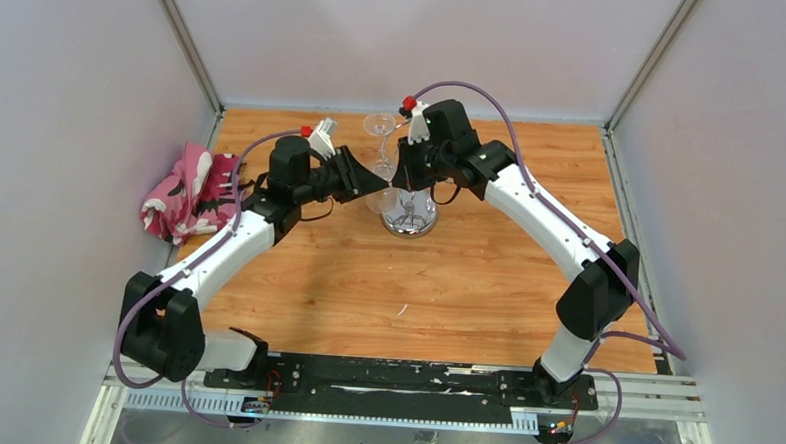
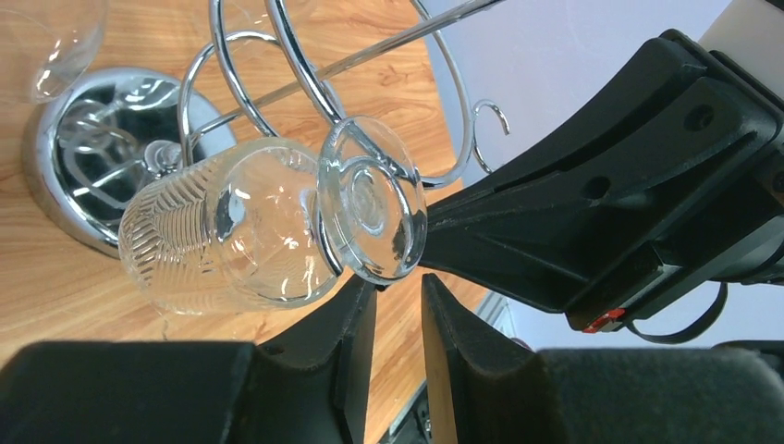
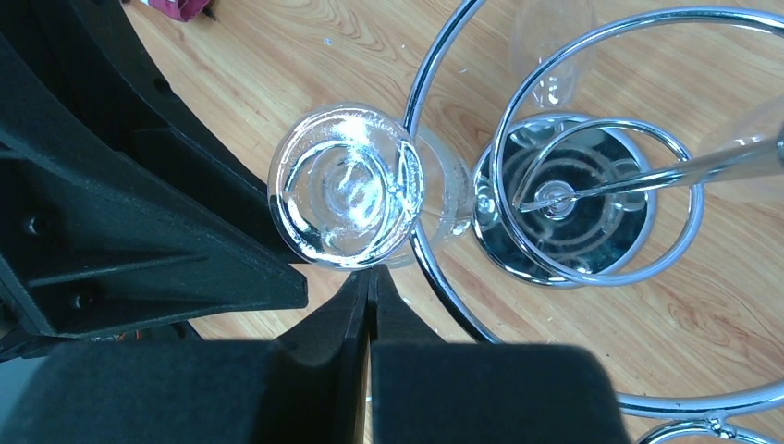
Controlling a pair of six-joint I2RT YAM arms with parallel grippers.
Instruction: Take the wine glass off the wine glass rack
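Note:
The chrome wine glass rack point(image 1: 410, 221) stands mid-table, with its mirror base point(image 2: 65, 157) and wire loops point(image 3: 434, 102) showing in both wrist views. A clear ribbed wine glass point(image 2: 222, 236) hangs upside down from a loop, its round foot point(image 3: 345, 185) uppermost. My left gripper point(image 2: 399, 282) is slightly open and empty, its tips just under the foot's rim. My right gripper point(image 3: 370, 277) is shut with nothing between the fingers, its tips right at the foot's edge. Both grippers meet at the rack's left side point(image 1: 389, 182).
Another glass point(image 1: 380, 124) hangs on the rack's far side, and parts of other glasses show in the wrist views point(image 3: 547, 46). A pink patterned cloth point(image 1: 185, 195) lies at the table's left edge. Grey walls enclose the table.

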